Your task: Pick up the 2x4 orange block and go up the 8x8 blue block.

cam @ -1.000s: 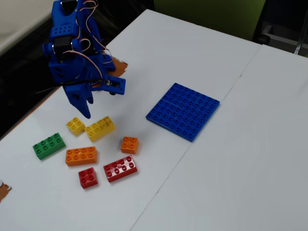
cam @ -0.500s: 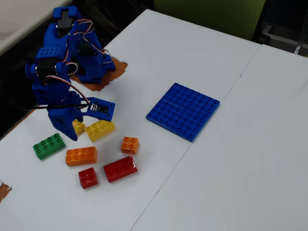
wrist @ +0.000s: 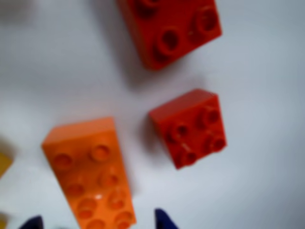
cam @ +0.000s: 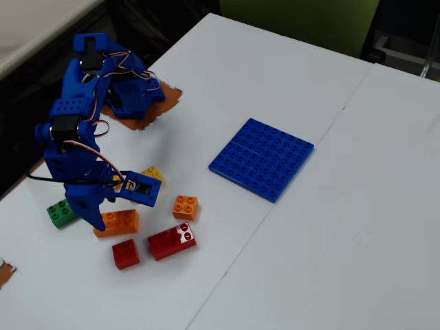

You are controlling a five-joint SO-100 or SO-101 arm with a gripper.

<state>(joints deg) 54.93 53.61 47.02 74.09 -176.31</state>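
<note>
In the fixed view, the blue robot arm (cam: 75, 130) fills the left of the frame, bent down over a cluster of bricks on the white table (cam: 275, 69). A green brick (cam: 61, 212) sits at the far left, just beside the arm's lower end. The gripper (cam: 102, 218) hangs right above the orange brick (cam: 117, 222), low in the left part of the frame; whether it touches is unclear. A yellow brick (cam: 151, 174) peeks out behind the arm. Lower down lie a small red brick (cam: 126, 253) and a longer red brick (cam: 172, 240), with a small orange brick (cam: 185, 206) just above that one. The flat blue plate (cam: 262, 158) lies well apart, right of centre.

In the wrist view, blurred, the orange brick (wrist: 90, 171) lies lower left, between two dark blue fingertips (wrist: 164, 220) at the bottom edge, spread apart and not closed on it. The small red brick (wrist: 190, 128) sits mid-right, the longer red one (wrist: 171, 28) at the top.
</note>
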